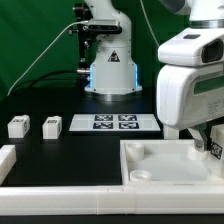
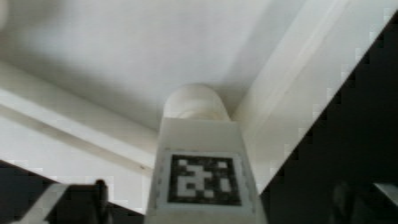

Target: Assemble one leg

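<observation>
**A:** What do we see here, largest first?

**B:** The white tray part (image 1: 135, 150). Over its corner is the gripper (image 1: 203, 138), with fingers (image 2: 71, 203) flanking the tagged leg (image 2: 205, 150). They do not clamp it yet.

Black desk (image 1: 60, 150) under a green backdrop (image 1: 30, 40). Marker board (image 1: 113, 123) sits mid-frame, four tags up. Big white tray part (image 1: 170, 163) at lower right, round socket (image 1: 143, 174) in its near corner. White rail (image 1: 60, 196) runs along the bottom edge.
</observation>
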Motion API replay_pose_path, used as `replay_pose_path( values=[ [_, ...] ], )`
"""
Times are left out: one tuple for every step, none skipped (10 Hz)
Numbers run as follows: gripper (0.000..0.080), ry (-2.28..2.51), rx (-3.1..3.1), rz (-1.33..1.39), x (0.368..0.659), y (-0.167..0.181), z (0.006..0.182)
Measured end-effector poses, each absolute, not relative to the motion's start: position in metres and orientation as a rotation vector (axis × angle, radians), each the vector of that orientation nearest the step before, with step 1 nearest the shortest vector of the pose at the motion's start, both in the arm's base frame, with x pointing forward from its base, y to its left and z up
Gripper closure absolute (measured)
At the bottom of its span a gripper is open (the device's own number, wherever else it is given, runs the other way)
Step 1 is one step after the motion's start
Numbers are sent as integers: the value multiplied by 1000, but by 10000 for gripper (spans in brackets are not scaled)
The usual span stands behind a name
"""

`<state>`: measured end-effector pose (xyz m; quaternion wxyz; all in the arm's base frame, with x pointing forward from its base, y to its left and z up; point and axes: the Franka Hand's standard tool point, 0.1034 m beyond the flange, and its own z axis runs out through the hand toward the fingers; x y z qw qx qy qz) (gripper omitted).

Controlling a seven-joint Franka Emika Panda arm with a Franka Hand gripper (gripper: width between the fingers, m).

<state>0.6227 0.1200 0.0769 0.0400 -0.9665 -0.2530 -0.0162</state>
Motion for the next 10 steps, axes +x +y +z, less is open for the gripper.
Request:
replay_pose_path(
  values=[
    [329, -775, -2961, -50, 623, 120, 77],
    [509, -775, -2962, -51, 623, 120, 77],
    [506, -775, -2963, -51, 623, 119, 77],
    [506, -774, -2963, -51, 623, 119, 77],
    [506, -774, -2963, -51, 623, 119, 77],
    [506, -699, -2980, -48, 623, 119, 77],
    [506, -619, -2995, -46, 623, 119, 77],
    [506, -448, -3023, -39, 623, 119, 77],
    [506, -245, -3040, -30, 623, 119, 77],
    [506, -82, -3047, -26, 623, 119, 77]
  ],
)
